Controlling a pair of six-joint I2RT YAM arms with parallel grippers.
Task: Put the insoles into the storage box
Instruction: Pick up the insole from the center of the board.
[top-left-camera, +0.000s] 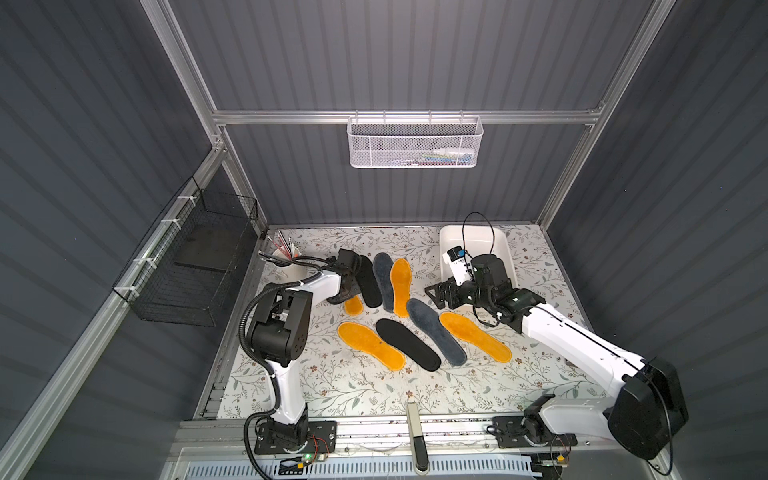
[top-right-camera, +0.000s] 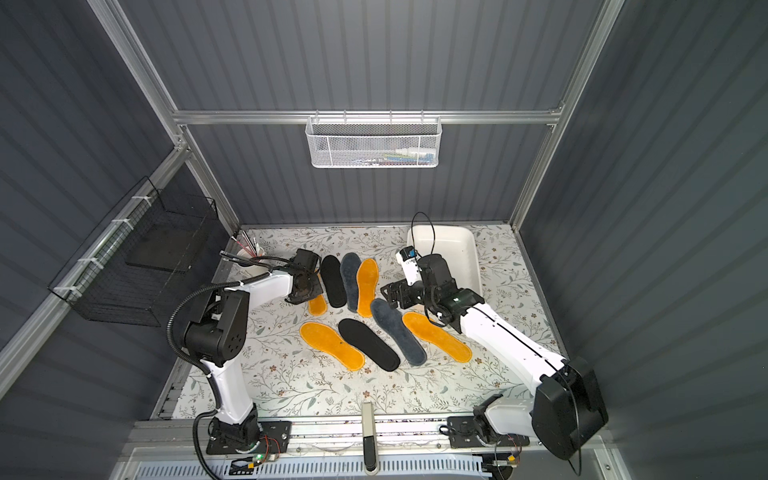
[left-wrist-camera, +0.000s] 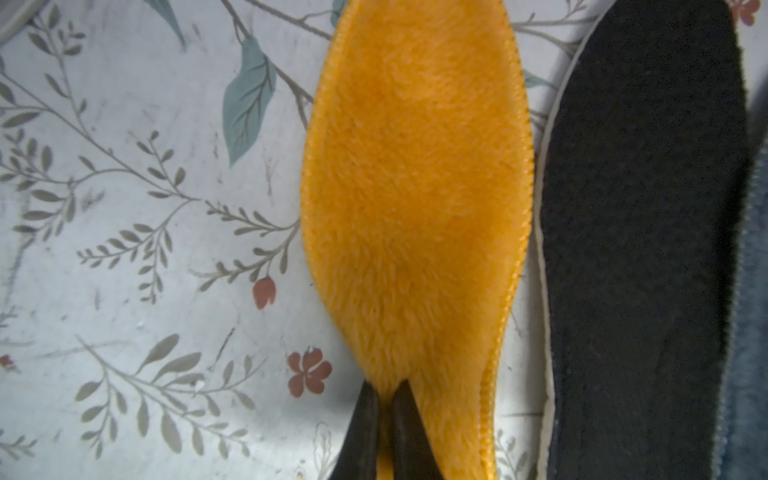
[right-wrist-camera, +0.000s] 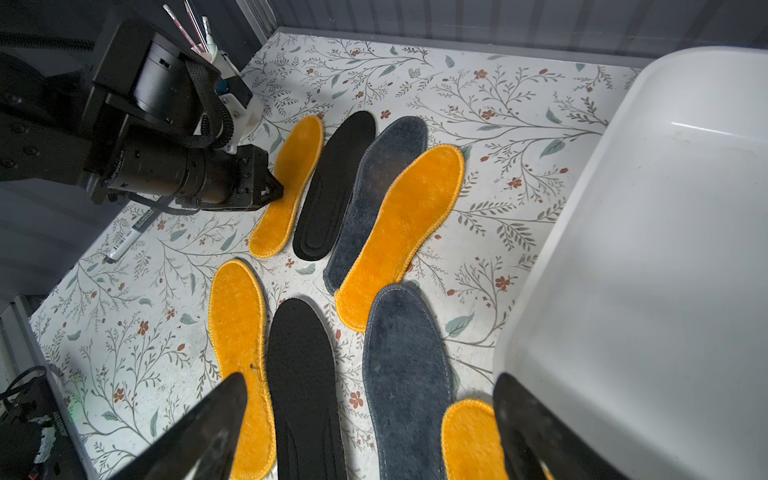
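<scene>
Several insoles lie on the floral mat in both top views: orange (top-left-camera: 401, 286), black (top-left-camera: 407, 343) and dark grey (top-left-camera: 436, 332) ones. My left gripper (left-wrist-camera: 385, 392) is shut, pinching the edge of the leftmost orange insole (left-wrist-camera: 415, 187), which lies flat beside a black insole (left-wrist-camera: 644, 249). In a top view the left gripper (top-left-camera: 345, 291) covers most of that insole (top-left-camera: 353, 306). My right gripper (right-wrist-camera: 372, 380) hangs open and holds nothing, above the mat, between the insoles and the storage box (right-wrist-camera: 665, 249). The white storage box (top-left-camera: 498, 245) stands at the back right with nothing in it.
A white cup of pens (top-left-camera: 286, 257) stands at the back left of the mat, and a marker (right-wrist-camera: 124, 241) lies near the left arm. A black wire basket (top-left-camera: 195, 266) hangs on the left wall and a white mesh basket (top-left-camera: 415, 141) on the back rail.
</scene>
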